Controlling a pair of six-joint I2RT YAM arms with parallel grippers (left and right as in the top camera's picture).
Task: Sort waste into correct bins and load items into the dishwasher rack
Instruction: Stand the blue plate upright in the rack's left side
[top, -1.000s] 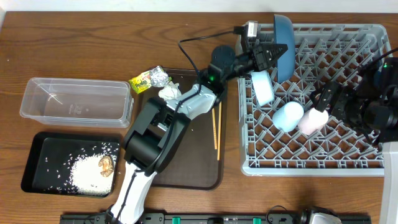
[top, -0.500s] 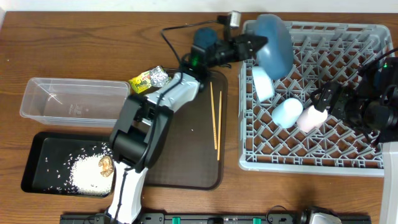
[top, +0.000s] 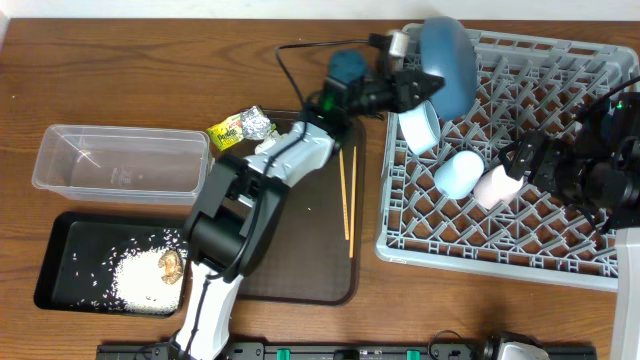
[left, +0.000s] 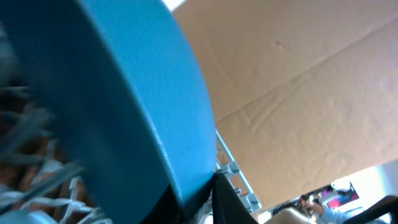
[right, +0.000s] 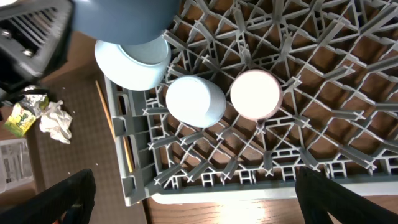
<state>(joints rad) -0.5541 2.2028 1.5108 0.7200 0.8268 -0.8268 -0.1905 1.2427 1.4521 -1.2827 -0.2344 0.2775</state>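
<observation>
Your left fingers (top: 420, 88) pinch the blue plate (top: 448, 60) by its rim, on edge at the dishwasher rack's (top: 480, 268) far left corner; your right fingers (right: 59, 202) hang spread wide near the pink cup (right: 256, 93)

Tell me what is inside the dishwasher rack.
A blue plate tilted at the far left corner, white bowl, light-blue cup, pink cup. The right arm covers the dishwasher rack on the right, hiding anything there.

The left arm (top: 240, 210) is stretching forward and rightward, the left end effector (top: 428, 87) pinching nearly closed; the right end effector (top: 533, 160) is hovering, fingers spread wide.
</observation>
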